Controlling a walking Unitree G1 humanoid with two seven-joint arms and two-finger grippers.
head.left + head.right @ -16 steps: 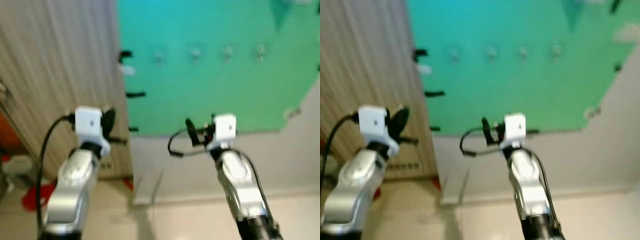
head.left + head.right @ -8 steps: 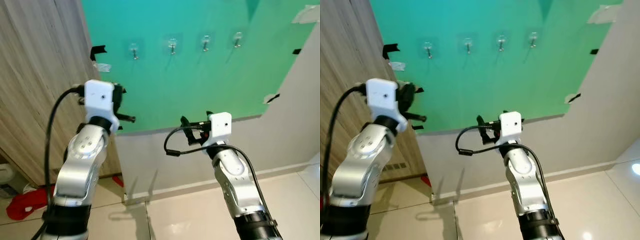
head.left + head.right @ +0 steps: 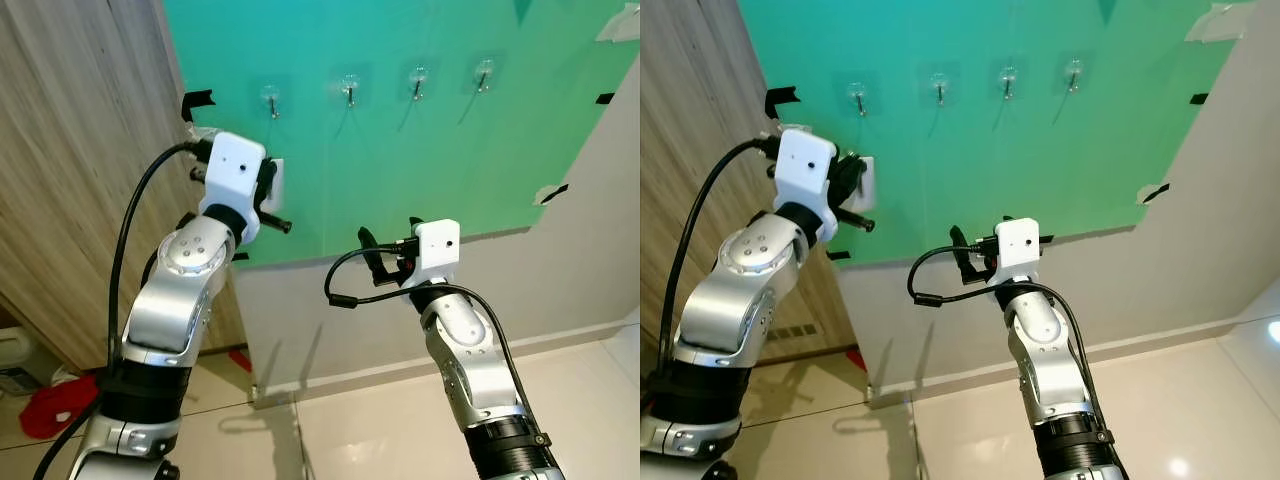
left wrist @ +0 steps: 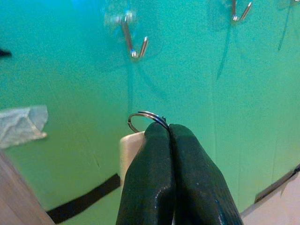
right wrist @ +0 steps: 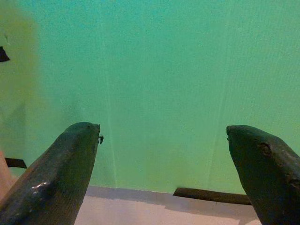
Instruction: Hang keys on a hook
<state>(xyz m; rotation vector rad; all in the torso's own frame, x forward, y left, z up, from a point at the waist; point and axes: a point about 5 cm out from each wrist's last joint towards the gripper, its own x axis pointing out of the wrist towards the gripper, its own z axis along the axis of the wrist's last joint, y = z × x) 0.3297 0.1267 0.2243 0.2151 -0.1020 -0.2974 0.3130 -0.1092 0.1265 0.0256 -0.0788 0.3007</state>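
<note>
Your left gripper [image 4: 168, 129] is raised before the green board [image 3: 420, 180], its fingers pressed together on the keys [image 4: 140, 136]; the ring pokes out just past the fingertips, with a pale tag beside them, directly below the nearest hook [image 4: 133, 44] and apart from it; your right gripper [image 5: 164, 136] sits lower with its fingers spread wide, nothing between them; beyond, four hooks [image 3: 349, 88] line the board, with a wood panel [image 3: 80, 150] at its left.

Two silver arms, white camera boxes at the wrists, looping black cables, black-fingered tools.
</note>
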